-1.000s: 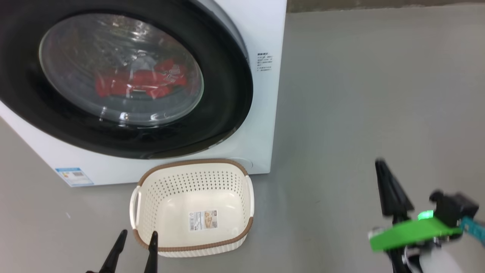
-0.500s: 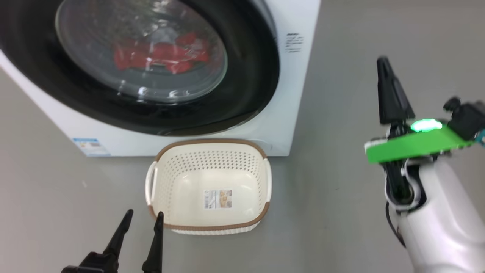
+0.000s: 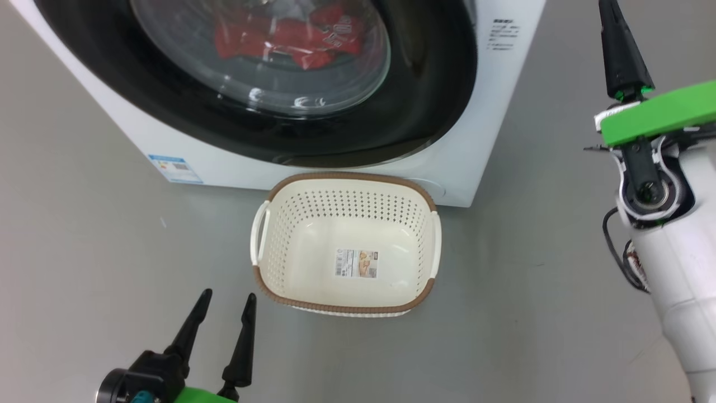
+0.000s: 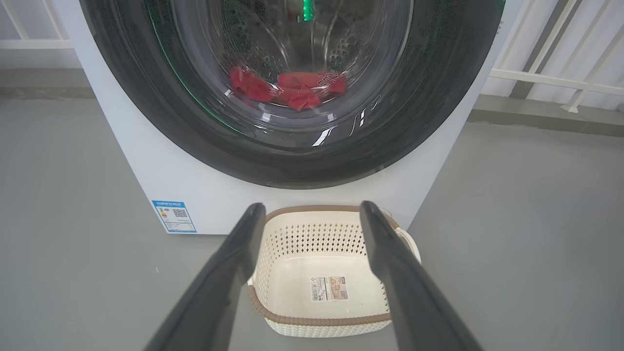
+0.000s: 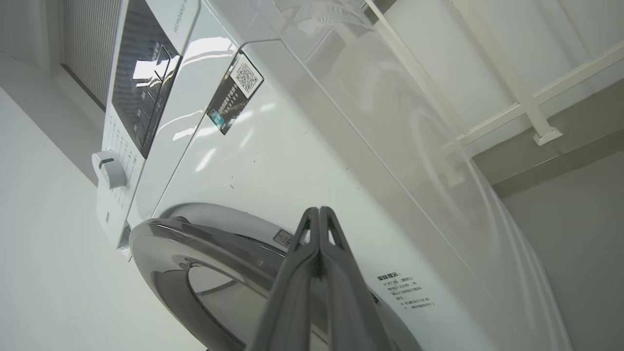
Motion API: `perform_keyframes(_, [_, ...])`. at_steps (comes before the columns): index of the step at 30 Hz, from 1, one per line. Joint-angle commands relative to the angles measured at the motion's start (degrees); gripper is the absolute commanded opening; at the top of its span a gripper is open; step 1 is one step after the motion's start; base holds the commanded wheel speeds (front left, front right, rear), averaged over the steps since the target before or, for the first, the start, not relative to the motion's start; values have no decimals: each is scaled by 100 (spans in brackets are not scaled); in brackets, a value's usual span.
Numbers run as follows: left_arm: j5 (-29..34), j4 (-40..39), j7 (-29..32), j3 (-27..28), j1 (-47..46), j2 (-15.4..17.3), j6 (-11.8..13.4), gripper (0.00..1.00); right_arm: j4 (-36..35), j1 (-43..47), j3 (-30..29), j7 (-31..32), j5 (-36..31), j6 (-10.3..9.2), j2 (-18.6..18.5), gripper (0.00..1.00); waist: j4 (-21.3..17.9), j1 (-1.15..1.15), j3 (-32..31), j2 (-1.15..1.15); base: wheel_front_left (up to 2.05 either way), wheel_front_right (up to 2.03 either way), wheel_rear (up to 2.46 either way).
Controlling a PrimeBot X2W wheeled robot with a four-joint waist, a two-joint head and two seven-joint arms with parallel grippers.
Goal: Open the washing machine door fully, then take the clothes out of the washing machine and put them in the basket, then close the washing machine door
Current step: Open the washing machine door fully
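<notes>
Left gripper point(image 3: 229, 295) is well above the floor point(image 3: 559, 263) with its jaws a fair way apart and nothing in them. The basket point(image 3: 347, 178) sits just past the tips and a bit to their right, not touching them; from the left wrist it lines up right in the gap between the two fingers, sticker point(image 3: 356, 263) on its bottom, nothing else inside. Straight beyond the basket from those jaws is the washer point(image 3: 498, 112), the basket's far rim just beside its front. The door point(image 3: 425, 101) looks shut flat against it, and the clothes point(image 3: 291, 36) are a red heap behind the glass, well ahead of and above the left tips. Blue label point(image 3: 174, 168) is on the washer's lower corner, left of the left jaws' line. Right gripper point(image 5: 319, 210) is up off to the washer's right side, jaws pressed together on nothing, tips aimed at the white front just beside the door's rim, can't tell if they're touching it
</notes>
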Motion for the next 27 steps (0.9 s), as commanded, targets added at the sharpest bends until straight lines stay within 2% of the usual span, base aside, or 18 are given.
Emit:
perform_keyframes(1, [-44,-92,-70,142,-186,53,-26,100,-18,-296,207,216,326,3,-83,0,186,0,173,0,0,0,0])
perform_keyframes(7, [-71,-65,-70,84,-263,53,-32,100,180,-694,455,928,1083,3,-308,0,308,0,287,0,0,0,0])
perform_keyframes(13, [-110,-48,-70,12,-344,53,-35,100,312,-1093,607,1936,1942,3,-461,0,426,0,427,0,0,0,0])
perform_keyframes(14, [-128,-46,-70,-14,-381,53,-36,100,394,-1233,594,2255,2199,3,-481,0,461,0,488,0,0,0,0])
perform_keyframes(27, [-275,1,-70,-207,-604,53,-38,100,1463,-2168,375,3914,3275,3,-565,0,683,0,849,0,0,0,0])
